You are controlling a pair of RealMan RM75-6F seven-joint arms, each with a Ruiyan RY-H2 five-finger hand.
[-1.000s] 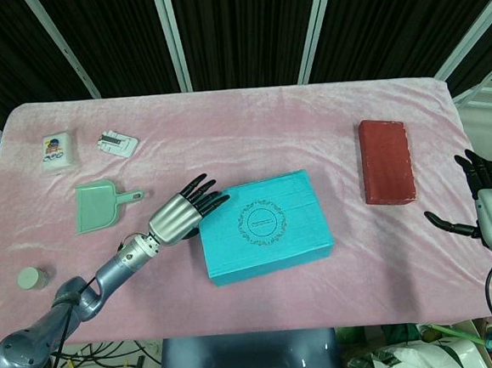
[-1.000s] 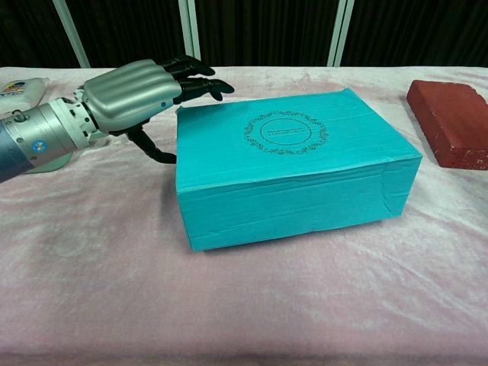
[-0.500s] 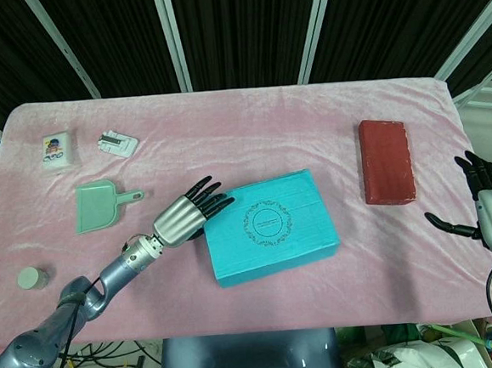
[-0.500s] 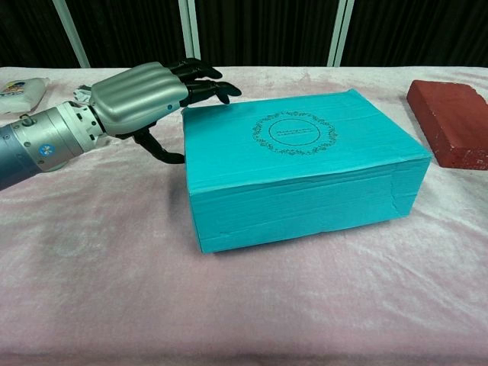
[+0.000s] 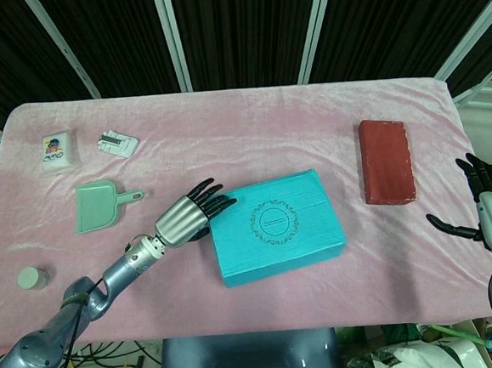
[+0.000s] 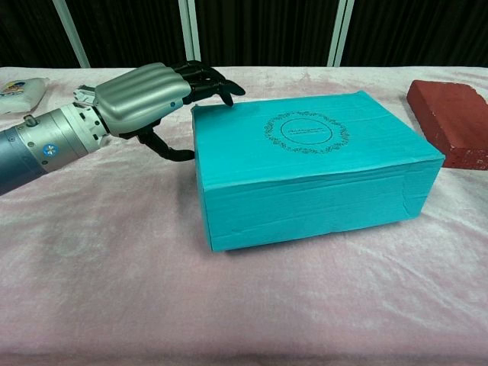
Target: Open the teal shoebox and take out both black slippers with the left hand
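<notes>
Left hand sits at the shoebox's left end, fingers spread, black fingertips on the closed lid's top edge, gripping nothing. The box lies mid-table toward the front edge. Far right, the right hand hangs empty, fingers apart.

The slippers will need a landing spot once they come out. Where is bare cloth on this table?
Widest bare cloth: behind the teal shoebox, and at the front right, in front of the red brick. The front strip is free too. Crowded: the left end, with the green dustpan, small items and the left hand.
</notes>
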